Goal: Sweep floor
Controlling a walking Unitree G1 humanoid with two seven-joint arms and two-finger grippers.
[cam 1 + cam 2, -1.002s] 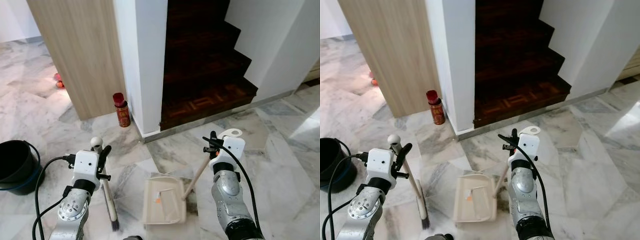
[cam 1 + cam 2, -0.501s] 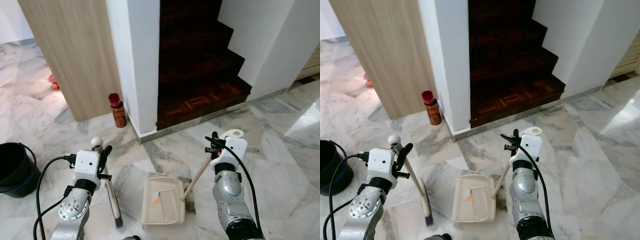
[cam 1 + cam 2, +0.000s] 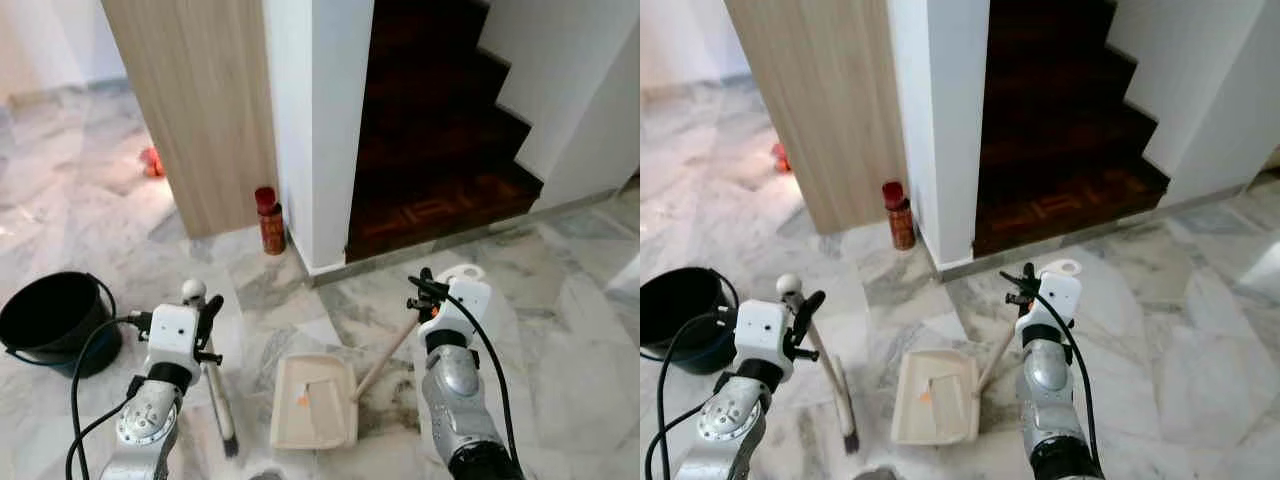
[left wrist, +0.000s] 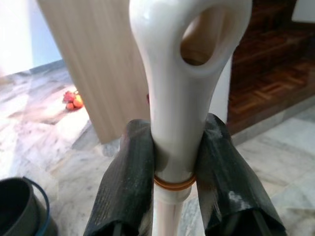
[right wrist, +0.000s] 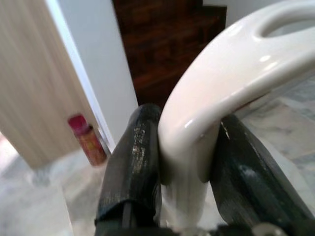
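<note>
My left fingers [image 4: 133,182] clamp the glossy cream broom [image 3: 218,405]; right fingers [image 5: 133,162] clamp the smooth cream dustpan [image 3: 315,400] handle, pan flat on veined marble floor [image 3: 560,300].

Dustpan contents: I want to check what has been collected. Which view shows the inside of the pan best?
The left eye view: the dustpan lies open, an orange scrap inside. The right eye view matches. The right wrist view shows its handle between the fingers.
</note>
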